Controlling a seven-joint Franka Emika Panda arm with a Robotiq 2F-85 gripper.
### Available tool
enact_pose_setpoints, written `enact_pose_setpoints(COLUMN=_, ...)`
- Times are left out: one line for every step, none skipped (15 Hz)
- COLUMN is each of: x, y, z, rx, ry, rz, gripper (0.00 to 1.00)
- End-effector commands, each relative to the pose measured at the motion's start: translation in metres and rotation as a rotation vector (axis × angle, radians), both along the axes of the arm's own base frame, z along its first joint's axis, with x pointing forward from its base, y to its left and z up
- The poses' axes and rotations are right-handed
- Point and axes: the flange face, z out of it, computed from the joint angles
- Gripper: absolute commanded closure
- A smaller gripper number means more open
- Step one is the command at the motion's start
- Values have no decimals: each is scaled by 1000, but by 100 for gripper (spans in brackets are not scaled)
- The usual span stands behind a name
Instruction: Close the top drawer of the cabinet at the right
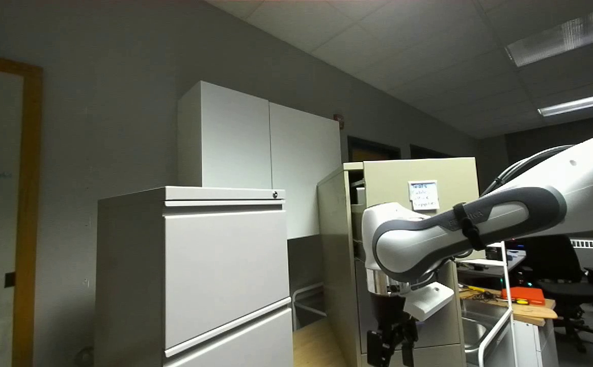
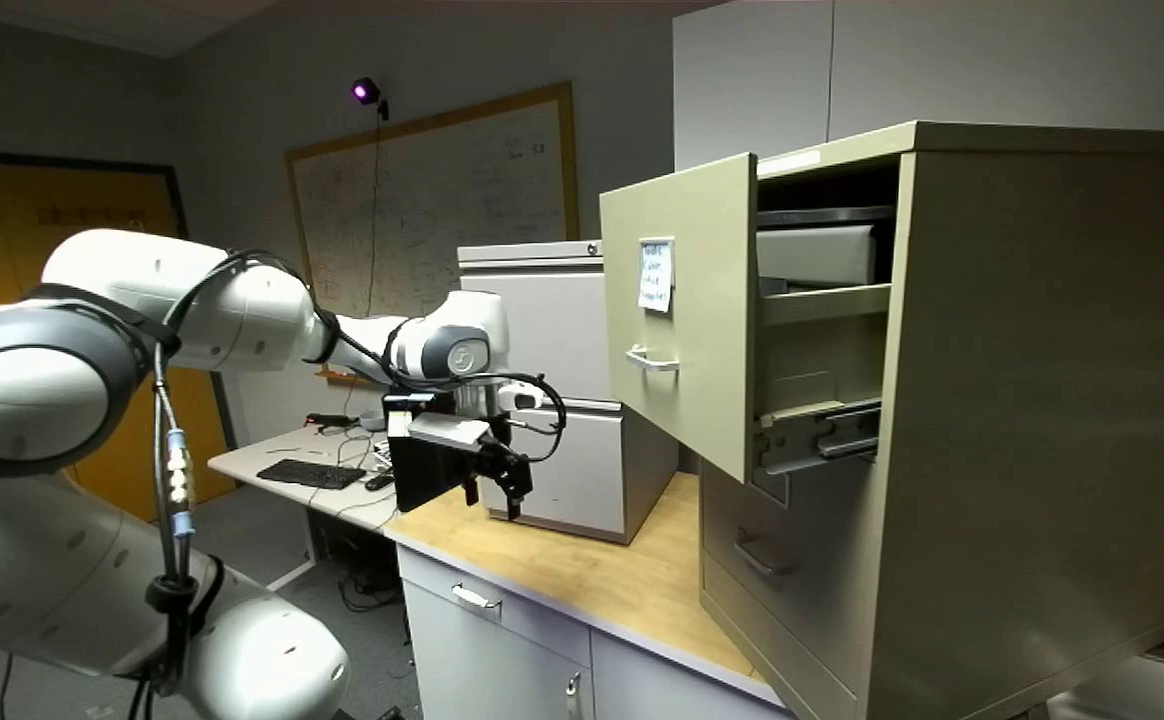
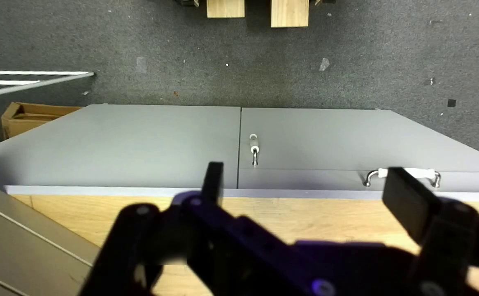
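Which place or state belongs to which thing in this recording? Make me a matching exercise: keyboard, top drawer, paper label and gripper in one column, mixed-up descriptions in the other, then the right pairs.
Column one
1. keyboard
2. top drawer
3. paper label
4. gripper

Column two
A. pulled out of the cabinet
B. jaws wide apart
C. black, lying on the desk
D. on the top drawer's front

Right pairs: 1-C, 2-A, 3-D, 4-B
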Motion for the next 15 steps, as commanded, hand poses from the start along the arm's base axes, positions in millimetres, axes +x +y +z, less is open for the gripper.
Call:
enact_pose_setpoints(x=0, y=0, z=1, rx=0, ry=1, rz=0, gripper=0)
enact_pose_setpoints(x=0, y=0, z=1, rx=0, ry=1, rz=0, gripper=0)
enact_pose_setpoints(x=0, y=0, z=1, rx=0, ry=1, rz=0, gripper=0)
enact_pose_setpoints(x=4, y=7, z=-3, rx=-39, ry=-1, rz=0, gripper=0)
enact_pose_setpoints(x=6, y=8, z=-4, rx=-74, ry=-7, rz=-15, gripper=0)
enact_pose_setpoints(x=8, y=11, z=-3, rx=-84, ry=-10, rz=-17, gripper=0)
enact_pose_setpoints(x=11, y=14, z=-1, rx=-112, ry=-28, rz=-27, gripper=0)
enact_pose_setpoints(x=13, y=18, z=3, rx=-138, ry=-51, rz=-37, gripper=6)
enact_pose_setpoints(x=16, y=21, z=7, rx=-167, ry=-79, rz=-51, gripper=25)
enact_pose_setpoints(x=18, y=25, z=14, rx=-212, ry=-125, rz=-76, gripper=30)
enact_pose_setpoints(x=20, y=28, z=20, rx=-251, ry=-158, rz=-98, gripper=31)
enact_pose_setpoints(x=21, y=32, z=27, rx=-286, ry=-190, rz=-121, gripper=36)
enact_pose_setpoints(x=20, y=37, z=35, rx=-323, ry=-225, rz=-145, gripper=46)
enact_pose_setpoints(x=16, y=43, z=45, rx=-360, ry=-261, rz=-165, gripper=53)
enact_pose_setpoints(x=13, y=48, z=53, rx=-394, ry=-294, rz=-187, gripper=61)
